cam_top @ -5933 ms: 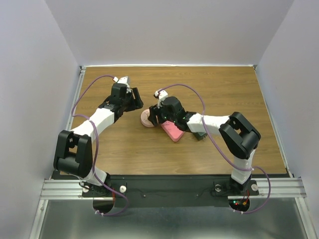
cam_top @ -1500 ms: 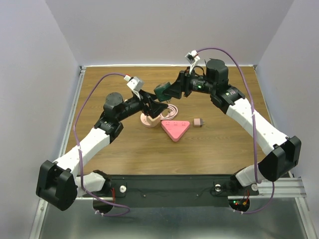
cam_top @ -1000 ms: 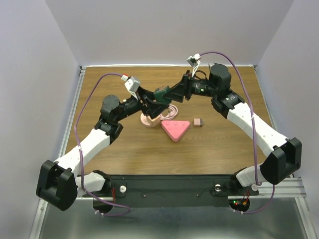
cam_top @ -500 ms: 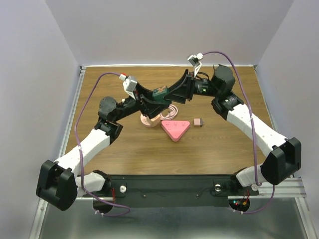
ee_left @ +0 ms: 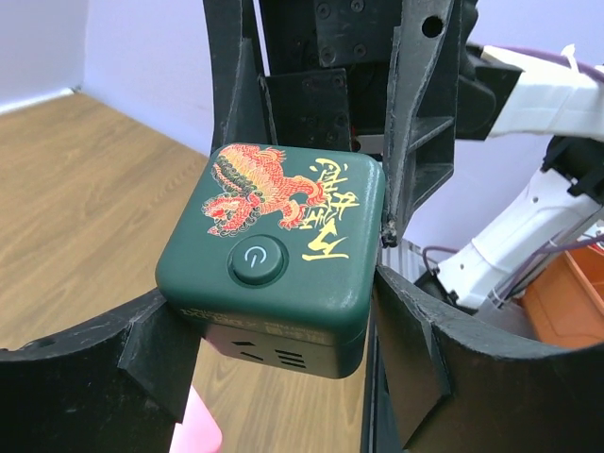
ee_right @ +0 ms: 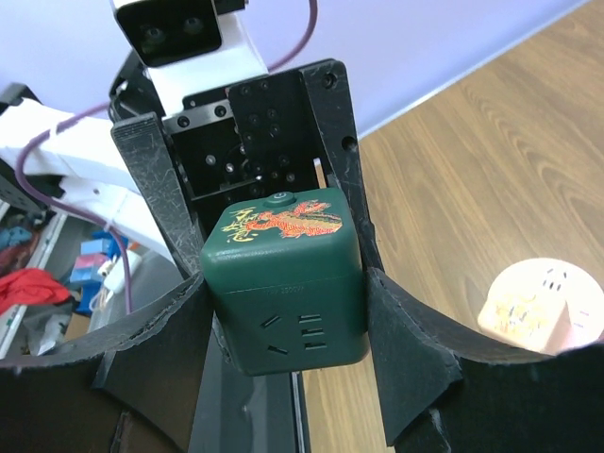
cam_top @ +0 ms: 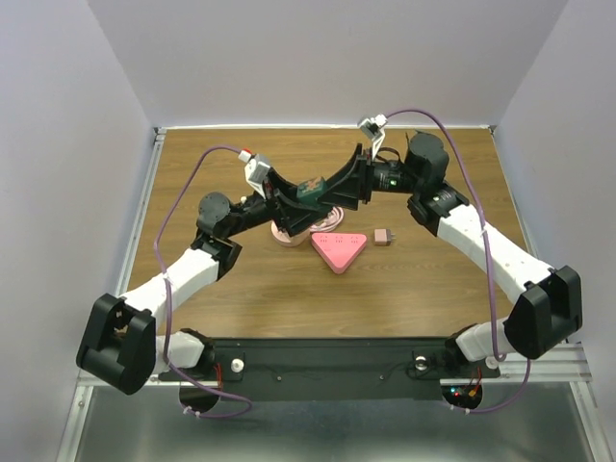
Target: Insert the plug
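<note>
Two grippers, one load: the left gripper and the right gripper both clamp the green cube. They come from opposite ends, each with its fingers pressed to the cube's side faces.
Cube position: in the air above the far middle of the table, resting on nothing.
Plug position: the small brown plug lies on the table just right of the pink triangular block. It is well apart from both grippers and not yet inserted.
Risk, double hold: if either arm draws away while the other holds firm, the cube may twist in the pads or be wrenched loose. The cause is two grips on one rigid body.
Risk, drop: a release before the receiving grip is secure lets the cube fall towards the pink round adapter beneath it.
Risk, finger clash: both pairs share the same faces, so there is little margin on withdrawal.
Both wrist views: the cube's printed face and power button.
Right wrist view only: the slots in the round adapter.
Top view only: the plug and the whole triangular block. Finger contact cannot be judged there.
</note>
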Available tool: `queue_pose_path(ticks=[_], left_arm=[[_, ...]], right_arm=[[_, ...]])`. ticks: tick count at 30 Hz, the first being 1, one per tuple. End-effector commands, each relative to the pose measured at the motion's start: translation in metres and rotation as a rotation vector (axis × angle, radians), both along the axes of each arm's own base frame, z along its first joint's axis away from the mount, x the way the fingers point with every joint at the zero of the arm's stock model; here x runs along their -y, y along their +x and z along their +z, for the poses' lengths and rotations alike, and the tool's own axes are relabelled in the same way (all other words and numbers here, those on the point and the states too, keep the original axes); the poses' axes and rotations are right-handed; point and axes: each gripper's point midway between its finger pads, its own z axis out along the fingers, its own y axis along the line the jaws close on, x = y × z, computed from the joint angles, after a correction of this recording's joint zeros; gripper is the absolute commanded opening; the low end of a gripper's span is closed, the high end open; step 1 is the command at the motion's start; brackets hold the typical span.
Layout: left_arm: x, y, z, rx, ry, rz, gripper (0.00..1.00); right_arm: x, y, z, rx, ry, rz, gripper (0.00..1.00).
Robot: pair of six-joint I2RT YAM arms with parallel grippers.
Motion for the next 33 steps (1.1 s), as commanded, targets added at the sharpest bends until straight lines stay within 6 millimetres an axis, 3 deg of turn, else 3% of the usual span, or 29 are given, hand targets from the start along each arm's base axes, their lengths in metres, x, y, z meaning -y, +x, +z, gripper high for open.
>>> queue_pose_path(ticks=[1, 6, 11, 16, 20, 25, 31, 33], left_arm=[[0.004, -0.027, 0.006, 0.144, 0.004, -0.107, 0.00], [0.005, -0.028, -0.008, 0.137, 0.016, -0.115, 0.00], [0.005, -0.020, -0.025, 0.103, 0.032, -0.082, 0.00], [0.011, -0.001, -0.064, 0.018, 0.115, -0.052, 0.00], [0.014, -0.001, -0.079, 0.023, 0.148, -0.082, 0.00], [0.015, -0.003, -0.086, 0.025, 0.163, -0.106, 0.00], [0.016, -0.012, -0.087, 0.062, 0.175, -0.163, 0.00], [0.016, -0.014, -0.087, 0.068, 0.178, -0.169, 0.00]], right_arm=[[0.012, 0.014, -0.008, 0.033, -0.040, -0.108, 0.54], [0.022, 0.022, -0.020, 0.014, -0.067, -0.177, 0.65], [0.027, 0.027, -0.047, -0.035, -0.109, -0.228, 0.76], [0.039, 0.035, -0.067, -0.043, -0.153, -0.293, 0.80], [0.040, 0.039, -0.093, -0.039, -0.200, -0.269, 0.83], [0.034, 0.026, -0.079, 0.021, -0.177, -0.159, 0.86], [0.027, -0.016, -0.072, 0.026, -0.134, 0.096, 0.93], [0.027, -0.020, -0.073, 0.020, -0.132, 0.115, 0.95]])
